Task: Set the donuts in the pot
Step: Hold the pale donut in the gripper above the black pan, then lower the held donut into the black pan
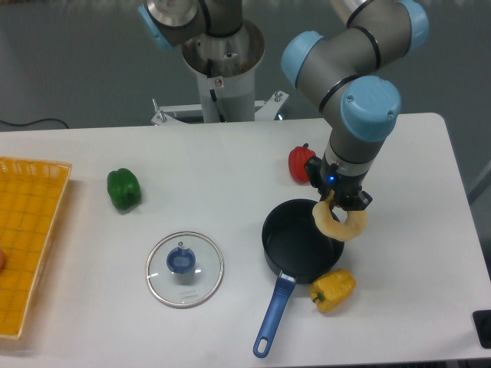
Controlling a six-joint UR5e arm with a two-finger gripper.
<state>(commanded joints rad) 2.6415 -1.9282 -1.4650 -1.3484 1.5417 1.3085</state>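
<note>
The pale tan donut hangs tilted from my gripper, which is shut on its upper edge. The donut sits just above the right rim of the black pot, partly over the pot's inside. The pot stands on the white table with its long blue handle pointing toward the front. My fingertips are mostly hidden behind the donut and the wrist.
A yellow bell pepper lies just right of the pot's handle. A red pepper sits behind the pot. A glass lid with a blue knob lies to the left, a green pepper farther left, and a yellow basket at the left edge.
</note>
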